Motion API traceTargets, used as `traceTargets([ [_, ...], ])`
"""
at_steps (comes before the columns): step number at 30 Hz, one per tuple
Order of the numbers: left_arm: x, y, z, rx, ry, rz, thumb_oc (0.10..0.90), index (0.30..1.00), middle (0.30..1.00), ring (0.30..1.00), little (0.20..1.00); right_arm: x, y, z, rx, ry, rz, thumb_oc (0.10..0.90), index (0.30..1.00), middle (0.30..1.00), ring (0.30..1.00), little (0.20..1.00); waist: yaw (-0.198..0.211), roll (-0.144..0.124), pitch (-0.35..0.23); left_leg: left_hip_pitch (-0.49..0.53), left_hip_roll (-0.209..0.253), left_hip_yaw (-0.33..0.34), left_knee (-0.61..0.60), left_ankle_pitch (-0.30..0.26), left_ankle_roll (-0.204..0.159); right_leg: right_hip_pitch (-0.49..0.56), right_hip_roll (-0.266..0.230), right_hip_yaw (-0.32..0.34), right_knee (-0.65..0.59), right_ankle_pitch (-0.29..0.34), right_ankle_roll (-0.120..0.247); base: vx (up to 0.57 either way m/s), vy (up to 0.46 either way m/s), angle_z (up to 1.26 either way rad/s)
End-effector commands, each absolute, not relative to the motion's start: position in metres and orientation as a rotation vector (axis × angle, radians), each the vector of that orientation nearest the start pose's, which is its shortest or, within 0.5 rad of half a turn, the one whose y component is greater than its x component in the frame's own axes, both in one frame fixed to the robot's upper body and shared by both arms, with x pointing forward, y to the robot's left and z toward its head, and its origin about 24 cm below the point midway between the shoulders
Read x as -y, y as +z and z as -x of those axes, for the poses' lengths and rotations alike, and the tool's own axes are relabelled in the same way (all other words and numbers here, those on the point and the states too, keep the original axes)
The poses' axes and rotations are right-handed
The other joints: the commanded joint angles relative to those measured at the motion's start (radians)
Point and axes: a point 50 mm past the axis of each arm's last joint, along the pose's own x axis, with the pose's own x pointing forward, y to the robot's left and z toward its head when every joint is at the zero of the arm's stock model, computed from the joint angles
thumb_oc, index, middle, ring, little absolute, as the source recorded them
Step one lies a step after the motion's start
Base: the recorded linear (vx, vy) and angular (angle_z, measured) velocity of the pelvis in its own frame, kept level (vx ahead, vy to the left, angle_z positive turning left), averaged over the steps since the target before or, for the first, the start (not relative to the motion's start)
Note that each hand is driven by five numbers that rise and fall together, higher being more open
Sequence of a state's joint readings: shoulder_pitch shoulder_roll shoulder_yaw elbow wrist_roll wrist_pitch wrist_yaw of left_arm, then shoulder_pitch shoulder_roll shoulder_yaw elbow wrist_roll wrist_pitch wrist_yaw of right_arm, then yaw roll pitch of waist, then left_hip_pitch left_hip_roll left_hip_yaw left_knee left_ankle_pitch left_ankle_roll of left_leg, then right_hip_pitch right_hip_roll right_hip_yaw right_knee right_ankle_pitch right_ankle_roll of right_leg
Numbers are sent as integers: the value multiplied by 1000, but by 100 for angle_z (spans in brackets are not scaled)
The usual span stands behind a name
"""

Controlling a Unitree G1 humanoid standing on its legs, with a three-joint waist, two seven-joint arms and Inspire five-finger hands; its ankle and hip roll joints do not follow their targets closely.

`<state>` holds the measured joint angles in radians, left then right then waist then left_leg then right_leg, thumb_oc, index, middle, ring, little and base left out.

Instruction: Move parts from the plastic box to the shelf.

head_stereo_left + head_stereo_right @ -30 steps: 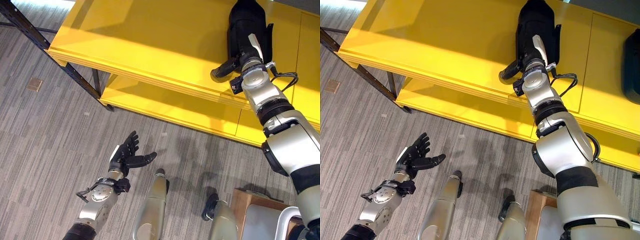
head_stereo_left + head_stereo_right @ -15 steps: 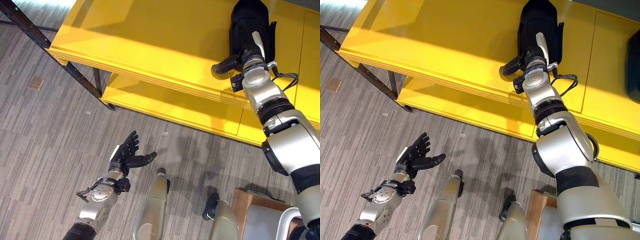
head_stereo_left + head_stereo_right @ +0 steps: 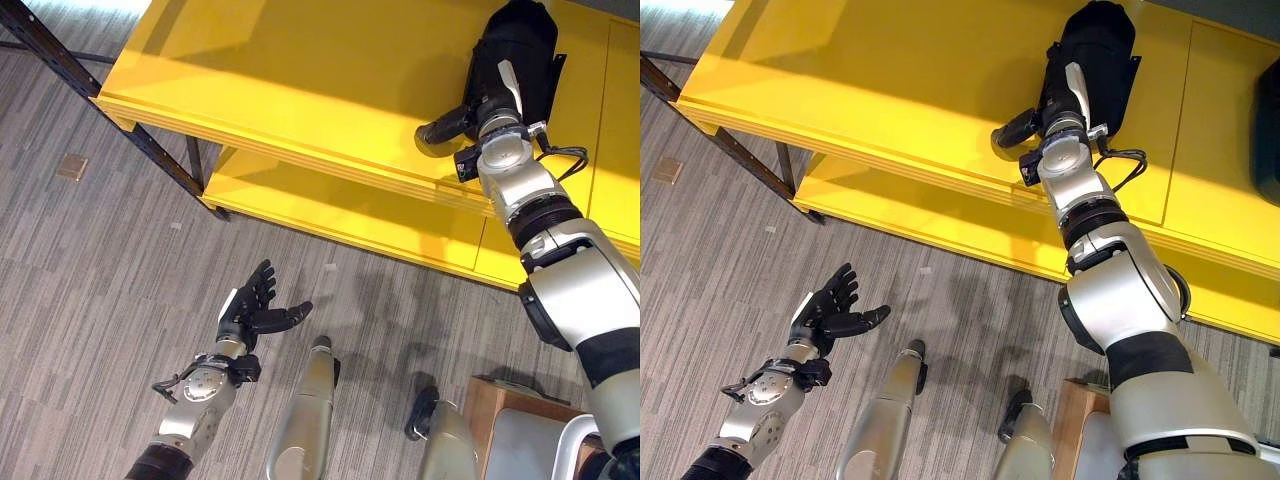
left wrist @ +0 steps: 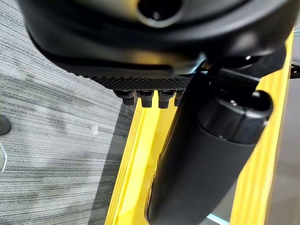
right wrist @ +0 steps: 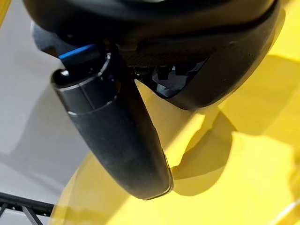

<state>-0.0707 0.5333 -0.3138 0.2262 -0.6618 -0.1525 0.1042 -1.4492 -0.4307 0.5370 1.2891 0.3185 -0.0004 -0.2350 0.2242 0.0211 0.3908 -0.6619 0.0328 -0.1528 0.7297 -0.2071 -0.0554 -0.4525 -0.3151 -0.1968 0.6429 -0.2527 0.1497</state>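
While the left hand (image 3: pixel 252 312) hangs low over the grey floor (image 3: pixel 90 290) with its fingers spread and its palm bare, just as it did a second ago, the action sits further right. On the top board of the yellow shelf (image 3: pixel 300 70), the right hand (image 3: pixel 497 88) has barely moved, while a bulky black part (image 3: pixel 520 45) has shifted and turned slightly to the right. How the fingers lie on that part cannot be told; the thumb sticks out sideways, toward the left. A second dark part (image 3: pixel 1267 120) rests at the far right of the same board. Judging by the reach, the placing step looks nearly finished, with release to come.
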Motion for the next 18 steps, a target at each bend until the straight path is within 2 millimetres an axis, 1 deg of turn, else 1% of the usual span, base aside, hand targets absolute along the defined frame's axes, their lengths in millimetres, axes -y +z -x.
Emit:
traceTargets([
  [1, -206, 61, -271, 61, -91, 86, 900, 1000, 1000, 1000, 1000, 144, 319, -425, 381, -155, 405, 900, 1000, 1000, 1000, 1000, 31, 5, -18, -55, 7, -11, 94, -102, 30, 55, 25, 17, 56, -71, -46, 0, 0, 0],
  [8, -208, 60, -271, 59, -81, 87, 900, 1000, 1000, 1000, 1000, 142, 321, -425, 395, -153, 444, 900, 1000, 1000, 1000, 1000, 27, 3, -19, -57, 9, -10, 98, -105, 31, 54, 26, 20, 57, -73, -47, 0, 0, 0],
  [18, -209, 60, -270, 56, -77, 89, 900, 1000, 1000, 1000, 1000, 145, 325, -424, 406, -163, 499, 900, 1000, 1000, 1000, 1000, 20, -1, -17, -56, 11, -9, 98, -108, 31, 45, 28, 23, 64, -75, -47, 0, 0, 0],
])
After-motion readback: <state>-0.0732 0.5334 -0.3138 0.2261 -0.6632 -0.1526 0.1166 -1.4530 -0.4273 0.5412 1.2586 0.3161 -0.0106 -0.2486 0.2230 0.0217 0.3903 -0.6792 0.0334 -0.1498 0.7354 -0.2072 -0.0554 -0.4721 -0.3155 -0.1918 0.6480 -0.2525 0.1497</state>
